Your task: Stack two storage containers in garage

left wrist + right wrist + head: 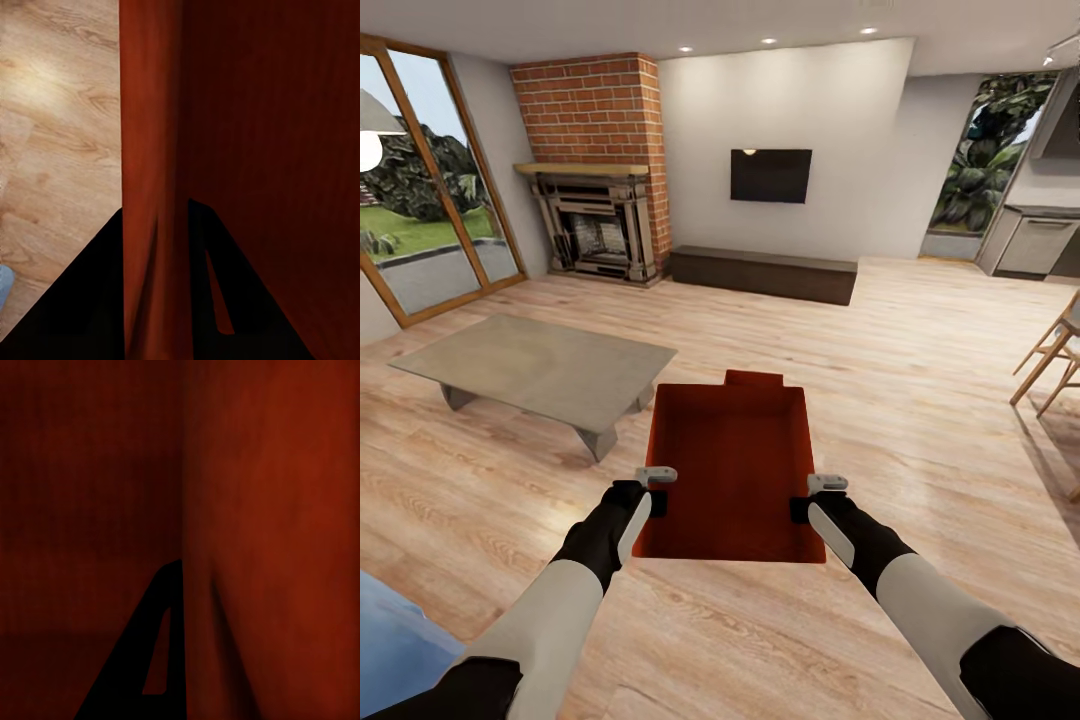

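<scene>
Left gripper (652, 497) pinches the storage container (728, 470) by its side wall; right gripper (801, 505) pinches the opposite wall. Container hangs between them over wood floor (880, 380). Risk: thin walls slipping if arms drift unevenly; table (540, 365) near the left gripper.

Open wood floor (920, 400) ahead; grey table (540, 365) (left) blocks.

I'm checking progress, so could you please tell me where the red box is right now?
In the head view, the red box is low and central, between the left gripper and right gripper, over the wood floor just right of the grey table.
</scene>
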You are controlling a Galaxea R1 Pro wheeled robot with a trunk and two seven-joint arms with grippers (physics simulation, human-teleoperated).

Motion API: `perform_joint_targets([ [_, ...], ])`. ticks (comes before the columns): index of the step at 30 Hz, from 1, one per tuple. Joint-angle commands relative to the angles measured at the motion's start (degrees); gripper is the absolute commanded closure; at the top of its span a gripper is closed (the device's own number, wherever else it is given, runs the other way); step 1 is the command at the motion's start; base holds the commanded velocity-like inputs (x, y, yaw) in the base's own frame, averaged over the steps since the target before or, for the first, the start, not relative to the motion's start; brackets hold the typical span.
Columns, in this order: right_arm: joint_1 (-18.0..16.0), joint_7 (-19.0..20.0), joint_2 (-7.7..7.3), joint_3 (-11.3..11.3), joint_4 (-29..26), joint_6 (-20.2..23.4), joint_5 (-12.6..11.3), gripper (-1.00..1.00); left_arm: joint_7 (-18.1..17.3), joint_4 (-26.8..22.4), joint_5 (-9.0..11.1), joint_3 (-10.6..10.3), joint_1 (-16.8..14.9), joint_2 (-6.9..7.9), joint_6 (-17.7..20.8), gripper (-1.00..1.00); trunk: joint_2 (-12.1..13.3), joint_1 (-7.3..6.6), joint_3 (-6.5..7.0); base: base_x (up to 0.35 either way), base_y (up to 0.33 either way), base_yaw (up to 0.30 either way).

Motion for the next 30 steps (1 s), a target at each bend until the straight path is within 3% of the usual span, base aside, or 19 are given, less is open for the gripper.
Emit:
perform_joint_targets([
  [1,-0.1,-0.7,-0.53,0.4,-0.2,0.4,1.6,1.00,0.5,2.9,-0.9,-0.4,0.0,1.02,2.3,1.00,-0.1,0.04,-0.01,0.000,0.000,0.000],
  [30,-0.1,-0.7,-0.50,0.4,-0.2,0.4,1.6,1.00,0.5,2.9,-0.9,-0.4,0.0,0.99,2.3,1.00,-0.1,0.04,2.66,0.000,0.000,0.000],
])
